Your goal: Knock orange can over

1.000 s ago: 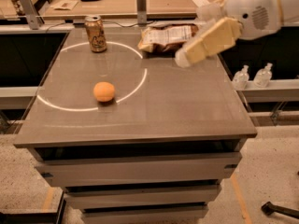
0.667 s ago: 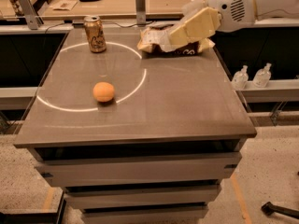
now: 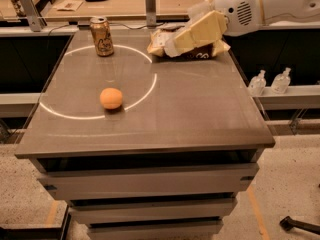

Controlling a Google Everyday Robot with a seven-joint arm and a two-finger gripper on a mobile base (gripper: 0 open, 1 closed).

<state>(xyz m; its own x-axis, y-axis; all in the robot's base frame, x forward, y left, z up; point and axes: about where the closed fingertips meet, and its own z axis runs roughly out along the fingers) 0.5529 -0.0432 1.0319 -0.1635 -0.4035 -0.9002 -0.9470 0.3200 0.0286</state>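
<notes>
We have one view only. It looks down steeply from above the near edge of the grey table (image 3: 200, 114) and faces the far side, close enough to take in the whole top and the drawer fronts (image 3: 150, 181) below. The orange can (image 3: 102, 36) stands far left. The gripper (image 3: 175, 43) enters far right.

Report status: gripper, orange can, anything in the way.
Gripper above snack bag, rear right of table. Orange can upright, rear left, apart from gripper. Nothing between them; orange ball sits forward, off the line.
</notes>
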